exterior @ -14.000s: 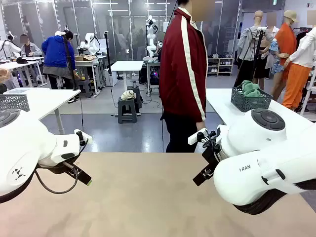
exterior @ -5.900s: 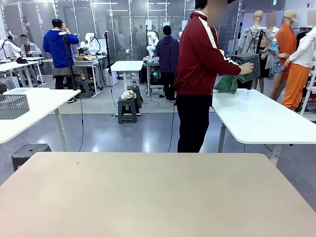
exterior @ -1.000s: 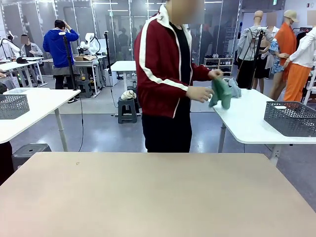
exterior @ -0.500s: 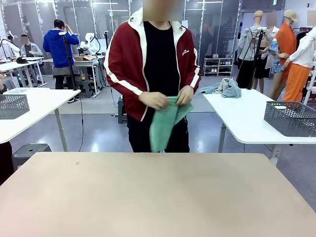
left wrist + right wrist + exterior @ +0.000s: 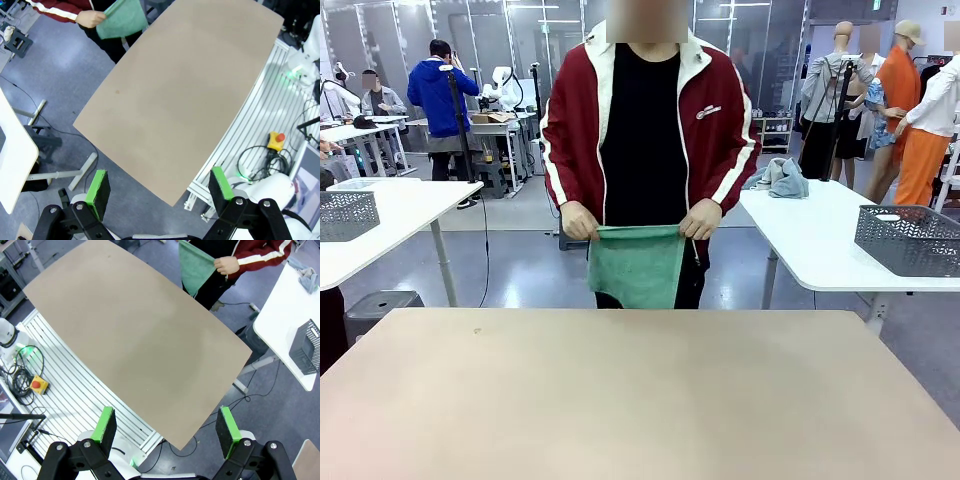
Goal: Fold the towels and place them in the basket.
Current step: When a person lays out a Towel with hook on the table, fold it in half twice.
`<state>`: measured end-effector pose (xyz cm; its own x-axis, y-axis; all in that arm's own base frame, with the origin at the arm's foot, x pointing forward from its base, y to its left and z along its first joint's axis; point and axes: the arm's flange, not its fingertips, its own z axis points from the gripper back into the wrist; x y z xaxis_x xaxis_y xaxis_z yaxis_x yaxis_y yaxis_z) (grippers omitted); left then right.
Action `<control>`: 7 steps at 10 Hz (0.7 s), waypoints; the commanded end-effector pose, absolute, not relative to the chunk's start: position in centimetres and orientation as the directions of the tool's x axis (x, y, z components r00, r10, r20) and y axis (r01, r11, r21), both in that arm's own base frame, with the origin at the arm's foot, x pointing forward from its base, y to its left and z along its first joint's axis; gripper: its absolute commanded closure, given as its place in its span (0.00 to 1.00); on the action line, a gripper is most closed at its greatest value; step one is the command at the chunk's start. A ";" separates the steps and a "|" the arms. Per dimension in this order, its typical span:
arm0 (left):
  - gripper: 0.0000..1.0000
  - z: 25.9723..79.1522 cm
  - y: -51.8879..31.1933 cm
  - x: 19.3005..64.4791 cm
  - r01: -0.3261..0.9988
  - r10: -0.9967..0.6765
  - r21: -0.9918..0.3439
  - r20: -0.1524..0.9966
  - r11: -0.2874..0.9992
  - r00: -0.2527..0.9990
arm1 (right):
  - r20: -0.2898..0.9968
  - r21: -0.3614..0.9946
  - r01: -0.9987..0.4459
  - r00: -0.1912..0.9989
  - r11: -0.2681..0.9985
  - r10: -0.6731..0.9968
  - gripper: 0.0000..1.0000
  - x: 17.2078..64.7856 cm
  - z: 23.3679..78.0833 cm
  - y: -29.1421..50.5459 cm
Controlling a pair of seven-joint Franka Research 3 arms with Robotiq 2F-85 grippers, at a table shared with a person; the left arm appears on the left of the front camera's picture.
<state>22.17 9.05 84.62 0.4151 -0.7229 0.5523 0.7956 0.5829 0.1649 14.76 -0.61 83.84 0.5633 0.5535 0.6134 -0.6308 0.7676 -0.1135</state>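
A person in a red jacket stands at the far edge of the tan table and holds a sea-green towel stretched flat by its two top corners, hanging above that edge. The same towel shows at the top of the left wrist view, and the towel also appears in the right wrist view. The dark grey basket stands on a white side table at the right, and its corner is seen as the basket. My left gripper and right gripper hang high over the near side, both open and holding nothing.
A bunched grey-blue cloth lies on the white side table at the right. Another grey mesh basket sits on a white table at the left. Cables and a red stop button lie on the slatted base below the table.
The person has turned square to the table. The green towel, bunched in both hands half a second ago, now hangs spread by its top corners.
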 end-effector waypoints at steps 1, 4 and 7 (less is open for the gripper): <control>0.00 84.7 8.9 22.2 0.807 -0.729 0.166 0.558 0.567 0.398 | 0.616 -0.111 -0.637 0.558 0.763 0.556 0.00 14.8 83.8 -0.5; 0.00 84.7 8.9 22.2 0.807 -0.729 0.166 0.558 0.567 0.398 | 0.616 -0.111 -0.637 0.558 0.763 0.556 0.00 14.8 83.8 -0.5; 0.00 84.7 8.9 22.2 0.807 -0.729 0.166 0.558 0.567 0.398 | 0.616 -0.111 -0.637 0.558 0.763 0.556 0.00 14.8 83.8 -0.5</control>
